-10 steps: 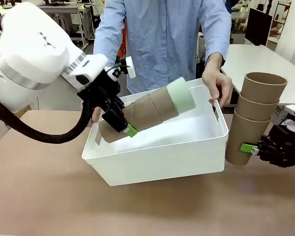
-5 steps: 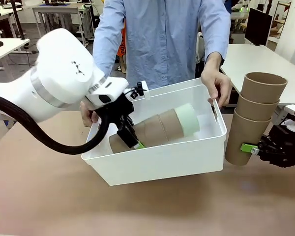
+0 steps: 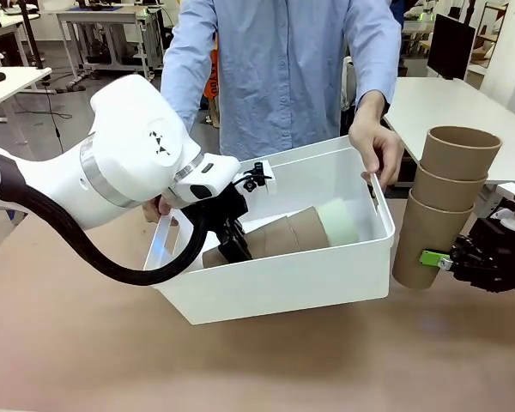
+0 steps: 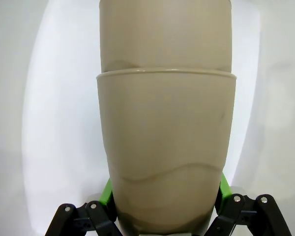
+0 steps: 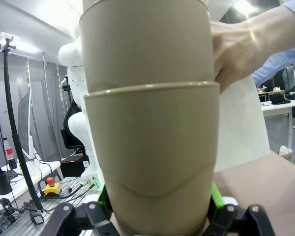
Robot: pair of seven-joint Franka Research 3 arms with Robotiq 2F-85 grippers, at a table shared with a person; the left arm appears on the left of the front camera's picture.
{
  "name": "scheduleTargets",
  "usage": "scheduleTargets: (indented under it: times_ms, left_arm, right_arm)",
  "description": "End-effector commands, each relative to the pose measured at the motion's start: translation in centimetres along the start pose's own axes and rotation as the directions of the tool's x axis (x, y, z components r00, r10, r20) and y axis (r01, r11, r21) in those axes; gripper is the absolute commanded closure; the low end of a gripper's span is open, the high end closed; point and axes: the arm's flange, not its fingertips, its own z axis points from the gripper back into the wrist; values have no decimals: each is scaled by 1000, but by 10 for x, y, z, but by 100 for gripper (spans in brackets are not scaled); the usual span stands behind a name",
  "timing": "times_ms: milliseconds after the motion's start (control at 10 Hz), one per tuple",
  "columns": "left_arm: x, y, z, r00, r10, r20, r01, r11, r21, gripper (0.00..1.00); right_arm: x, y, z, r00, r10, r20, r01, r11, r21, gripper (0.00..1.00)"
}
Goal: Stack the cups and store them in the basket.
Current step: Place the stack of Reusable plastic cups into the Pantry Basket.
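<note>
While left gripper grips, cups inside basket

You face brown tabletop across foreground. Person in light blue shirt stands at far side, centre. Behind, to your right: white table, dark monitor. Far left: grey workbenches. Right wrist view gives you black stand and red stop button on yellow base.
</note>
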Motion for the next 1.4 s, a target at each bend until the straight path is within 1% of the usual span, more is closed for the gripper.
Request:
scheduleTargets:
  times_ms: [0,200,400,600,800,1000,1100,1300]
  left_arm:
    - [1,2,2,1000,-14,21,14,1000,14,0]
    - [-2,1,3,999,-17,34,17,1000,-4,0]
    - [-4,-3,16,999,-31,37,32,999,-30,0]
    - [-6,-16,56,996,-48,81,53,997,-59,0]
    - [-14,-34,111,985,-67,158,83,992,-96,0]
    - [-37,-66,184,964,-97,247,134,981,-137,0]
    - [-55,-82,224,940,-112,321,162,978,-133,0]
    - [-116,-109,293,879,-154,451,215,973,-87,0]
  right_arm:
    - [4,0,-2,1000,9,2,-9,1000,4,14]
    - [4,0,-2,1000,9,2,-9,1000,4,14]
    - [4,0,-2,1000,9,2,-9,1000,4,14]
    - [4,0,-2,1000,9,2,-9,1000,4,14]
    - [4,0,-2,1000,9,2,-9,1000,4,14]
    - [4,0,-2,1000,9,2,-9,1000,4,14]
    - [4,0,-2,1000,9,2,-9,1000,4,14]
    - [4,0,-2,1000,9,2,-9,1000,4,14]
